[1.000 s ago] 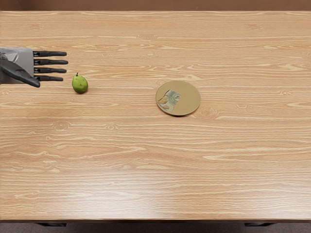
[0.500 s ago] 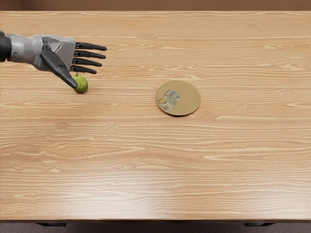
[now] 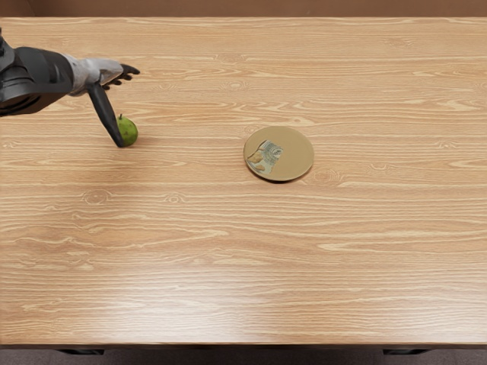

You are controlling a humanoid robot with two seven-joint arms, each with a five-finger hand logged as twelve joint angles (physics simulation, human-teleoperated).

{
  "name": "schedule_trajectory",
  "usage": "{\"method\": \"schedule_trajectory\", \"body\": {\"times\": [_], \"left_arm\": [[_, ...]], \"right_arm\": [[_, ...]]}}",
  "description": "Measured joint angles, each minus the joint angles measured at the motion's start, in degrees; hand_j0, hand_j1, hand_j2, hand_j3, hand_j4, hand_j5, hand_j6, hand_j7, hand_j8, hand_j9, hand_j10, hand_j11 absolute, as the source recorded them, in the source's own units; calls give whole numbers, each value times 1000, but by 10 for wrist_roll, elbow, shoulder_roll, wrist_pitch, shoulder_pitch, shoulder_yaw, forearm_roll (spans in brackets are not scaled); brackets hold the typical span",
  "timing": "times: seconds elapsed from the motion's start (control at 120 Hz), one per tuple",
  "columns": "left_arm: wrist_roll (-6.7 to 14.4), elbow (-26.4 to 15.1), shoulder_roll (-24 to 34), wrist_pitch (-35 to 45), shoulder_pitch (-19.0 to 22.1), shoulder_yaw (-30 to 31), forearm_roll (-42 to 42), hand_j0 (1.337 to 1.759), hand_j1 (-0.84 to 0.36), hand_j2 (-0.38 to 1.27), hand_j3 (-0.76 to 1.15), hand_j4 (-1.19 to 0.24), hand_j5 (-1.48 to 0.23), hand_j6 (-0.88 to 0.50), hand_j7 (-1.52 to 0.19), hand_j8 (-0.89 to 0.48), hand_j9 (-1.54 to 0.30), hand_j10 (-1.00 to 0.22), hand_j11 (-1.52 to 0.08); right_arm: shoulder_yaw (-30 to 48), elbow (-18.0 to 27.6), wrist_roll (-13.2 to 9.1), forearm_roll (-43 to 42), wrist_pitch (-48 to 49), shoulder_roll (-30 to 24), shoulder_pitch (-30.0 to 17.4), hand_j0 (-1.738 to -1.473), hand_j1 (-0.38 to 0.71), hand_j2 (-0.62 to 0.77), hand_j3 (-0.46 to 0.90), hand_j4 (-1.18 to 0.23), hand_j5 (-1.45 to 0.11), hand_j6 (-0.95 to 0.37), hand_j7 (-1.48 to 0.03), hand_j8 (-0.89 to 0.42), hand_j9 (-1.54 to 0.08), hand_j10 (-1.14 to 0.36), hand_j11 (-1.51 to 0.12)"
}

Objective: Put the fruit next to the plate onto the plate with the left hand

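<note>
Reach step, no grasp yet. Left hand [image 3: 99, 76] by pear [image 3: 128, 131], fingers [image 3: 128, 71] apart, thumb down pear's left side. Next, likely: close on pear, lift, carry right to plate [image 3: 298, 156].

The counter [image 3: 243, 258] is a broad wooden top with light, wavy grain that fills nearly the whole view, with its far and near edges both showing. A small green pear [image 3: 128, 131] sits on it toward the far left, stem up. A round tan plate [image 3: 294, 156] with a pale pattern on its left side lies flat near the middle, well apart from the pear.
</note>
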Motion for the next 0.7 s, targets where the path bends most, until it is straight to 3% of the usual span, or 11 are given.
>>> {"method": "schedule_trajectory", "body": {"times": [0.183, 0.35, 0.45, 0.7], "left_arm": [[3, 49, -52, 69, 14, 59, 86, 1658, 349, 1, 0, -3, 0, -4, 0, -4, 0, -3, 0], [0, 111, -90, 82, 28, 71, 101, 1658, 349, 1, 0, -3, -1, -4, 0, -4, 0, -3, 0], [-13, 137, -99, 83, 38, 73, 91, 1658, 349, 1, 0, -3, -1, -4, 0, -4, 0, -3, 0], [-134, 191, -113, 83, 63, 74, 70, 1658, 349, 1, 0, -3, -1, -4, 0, -4, 0, -2, 0]], "right_arm": [[0, 0, 0, 0, 0, 0, 0, -1658, -310, -7, 0, -33, -43, -33, -43, -33, -43, -33, -43], [0, 0, 0, 0, 0, 0, 0, -1658, -310, -7, 0, -33, -43, -33, -43, -33, -43, -33, -43], [0, 0, 0, 0, 0, 0, 0, -1658, -310, -7, 0, -33, -43, -33, -43, -33, -43, -33, -43], [0, 0, 0, 0, 0, 0, 0, -1658, -310, -7, 0, -33, -43, -33, -43, -33, -43, -33, -43]]}}
